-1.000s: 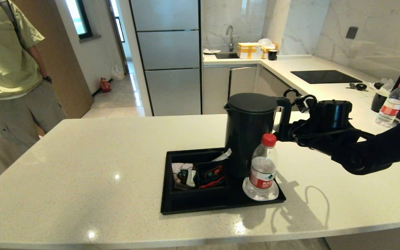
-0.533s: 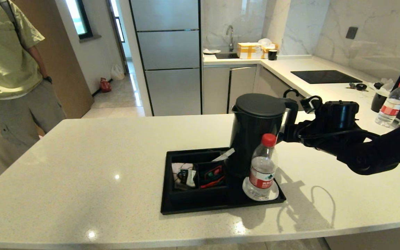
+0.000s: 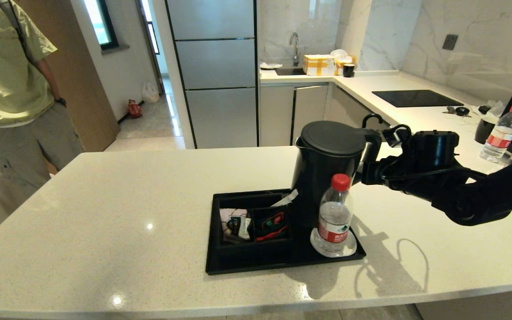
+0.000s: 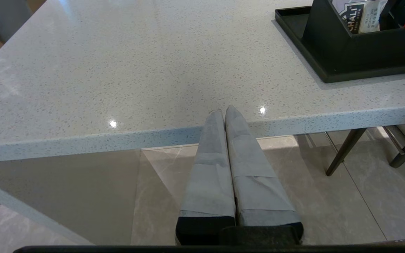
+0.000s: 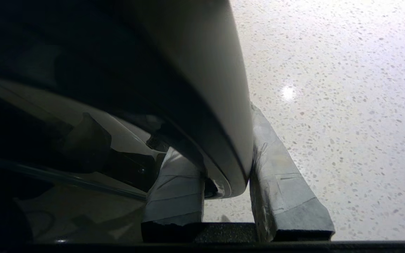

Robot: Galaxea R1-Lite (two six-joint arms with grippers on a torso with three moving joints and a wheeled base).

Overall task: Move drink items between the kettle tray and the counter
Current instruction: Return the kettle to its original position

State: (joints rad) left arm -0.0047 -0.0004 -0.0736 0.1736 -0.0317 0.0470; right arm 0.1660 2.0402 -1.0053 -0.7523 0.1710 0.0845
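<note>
Gripping kettle (image 3: 327, 171) by loop handle (image 3: 370, 149): right gripper (image 3: 362, 171) clamped on it from the robot's right, fingers (image 5: 280, 182) on either side of handle in right wrist view. Kettle tall, matte black, lid on, tilted slightly, top leaning toward right arm; lower body over back right part of kettle tray (image 3: 256, 262), bottom edge hidden behind bottle so can't tell if lifted off or seated. Water bottle (image 3: 335, 218) clear, red cap, red label, upright on white round coaster (image 3: 349, 249) at tray's front right corner, directly in front of kettle. Tray flat black with raised rim, on surface (image 3: 105, 213) near front edge; divided compartments on tray's left half holding packets: pale and dark ones (image 3: 236, 224) in left cell, red-and-green ones (image 3: 271, 224) in right cell; white slip (image 3: 286, 198) poking up between compartments and kettle. Pink-and-black sachet not clearly identifiable. Right arm reaching in from right, level above surface, shadow of arm and handle cast on stone to right of tray. Left gripper (image 4: 225, 110) clenched shut, empty, parked off front edge of surface, above its level, well left of tray. Second red-capped bottle (image 3: 501, 133) far right on back run of counter, near black hob (image 3: 416, 98). Person in green shirt (image 3: 11, 80) standing beyond surface at far left.
</note>
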